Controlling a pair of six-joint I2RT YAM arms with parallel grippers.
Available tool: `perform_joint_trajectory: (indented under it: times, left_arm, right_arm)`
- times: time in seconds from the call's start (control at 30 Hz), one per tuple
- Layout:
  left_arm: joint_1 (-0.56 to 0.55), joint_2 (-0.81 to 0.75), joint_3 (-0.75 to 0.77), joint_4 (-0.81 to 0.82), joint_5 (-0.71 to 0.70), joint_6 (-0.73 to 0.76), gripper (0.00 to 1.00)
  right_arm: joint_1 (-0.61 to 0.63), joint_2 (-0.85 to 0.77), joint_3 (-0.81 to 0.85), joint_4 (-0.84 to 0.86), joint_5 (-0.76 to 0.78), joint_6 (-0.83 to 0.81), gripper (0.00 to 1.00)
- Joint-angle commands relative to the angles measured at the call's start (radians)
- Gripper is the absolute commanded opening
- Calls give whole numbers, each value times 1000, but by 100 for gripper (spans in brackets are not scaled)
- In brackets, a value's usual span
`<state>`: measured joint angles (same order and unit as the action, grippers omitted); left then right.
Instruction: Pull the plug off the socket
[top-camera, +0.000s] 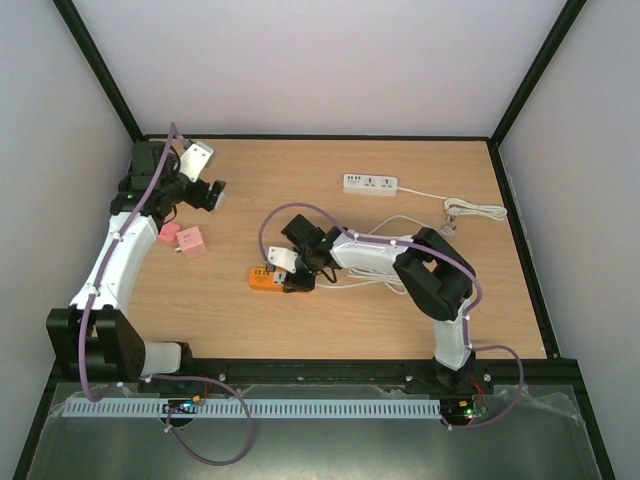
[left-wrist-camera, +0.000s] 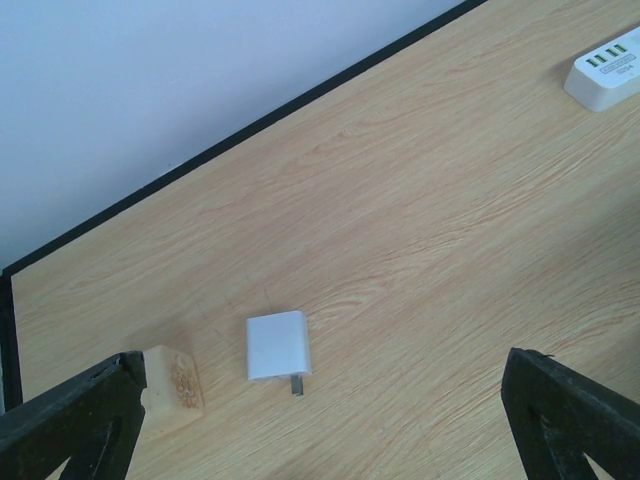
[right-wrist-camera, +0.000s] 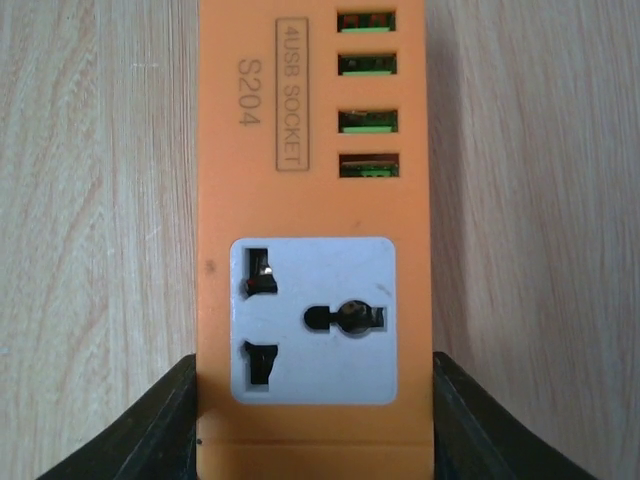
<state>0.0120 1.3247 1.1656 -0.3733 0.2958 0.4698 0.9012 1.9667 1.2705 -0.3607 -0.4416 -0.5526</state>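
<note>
Already the white plug (left-wrist-camera: 278, 347) lies loose on the surface (left-wrist-camera: 430, 200) under the left gripper (left-wrist-camera: 322, 400), jaws spread. The right gripper (right-wrist-camera: 315, 430) clamps the orange socket (right-wrist-camera: 313, 150), likely to steady it; its outlet (right-wrist-camera: 313, 320) is empty.

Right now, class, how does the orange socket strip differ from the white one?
Colour: the orange strip is orange with a white socket face; the white strip is white. Place: the orange strip lies mid-table, the white strip near the far edge. Hold: the right hand grips the orange strip; the white strip lies free. Both show green USB ports.
</note>
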Motion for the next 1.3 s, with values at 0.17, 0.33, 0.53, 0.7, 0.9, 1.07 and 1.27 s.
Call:
perform_joint_trajectory:
  times: [0.17,0.33,0.53,0.7,0.9,1.07,1.27]
  left_arm:
    - [6,-19,-1,18,15,0,99]
    - [6,-10,8,9,25,0,99]
    - [6,5,29,-7,31,1,99]
    - [6,9,37,-11,34,3,99]
    - [6,28,52,-24,40,-4,99]
    - [6,47,74,-38,54,-16,99]
    - [6,63,93,-47,58,-27,99]
  right_arm:
    - [-87,-123,-132,-35,5,-16,37]
    - [-159,-185,-207,-39,13,-43,36]
    - [-256,-253,-307,-49,23,-73,35]
    - [-355,-318,-383,-68,28,-114,34]
    - [-500,-380,-444,-100,39,-181,34]
    - [-589,-396,-459,-123,36,-236,34]
    - [-639,-402,-463,-132,39,-267,37]
